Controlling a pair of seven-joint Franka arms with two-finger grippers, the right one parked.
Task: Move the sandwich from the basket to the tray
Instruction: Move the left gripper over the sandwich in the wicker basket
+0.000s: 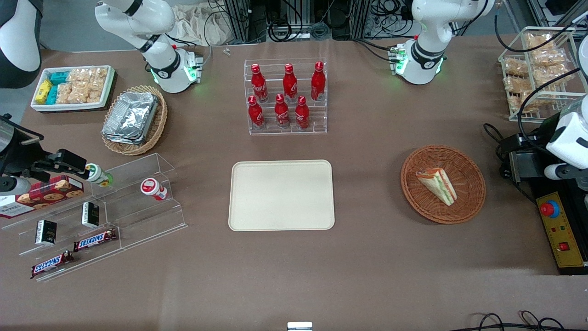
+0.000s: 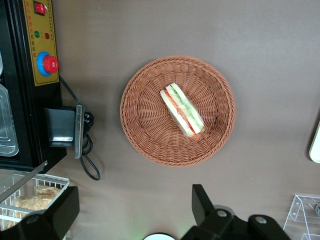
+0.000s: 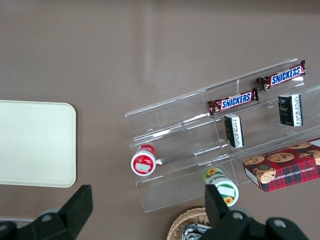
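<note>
The sandwich (image 1: 437, 185), a pale wedge with green and orange-red layers in clear wrap, lies in the round reddish-brown basket (image 1: 468, 204). Both show in the left wrist view, the sandwich (image 2: 181, 110) near the middle of the basket (image 2: 142, 125). The cream-beige tray (image 1: 281, 195) lies flat at the table's middle, with nothing on it; a sliver of its edge (image 2: 316, 145) shows in the left wrist view. My left gripper (image 2: 132, 210) is open and empty. It hangs high over bare table beside the basket, toward the working arm's end, apart from basket and sandwich.
A black and yellow control box with a red stop button (image 1: 550, 209) and cables lies close to the basket. A wire rack of snack bags (image 1: 537, 73) stands farther back. A bottle rack (image 1: 287, 99) stands farther from the camera than the tray. An acrylic shelf (image 1: 101, 216) stands toward the parked arm's end.
</note>
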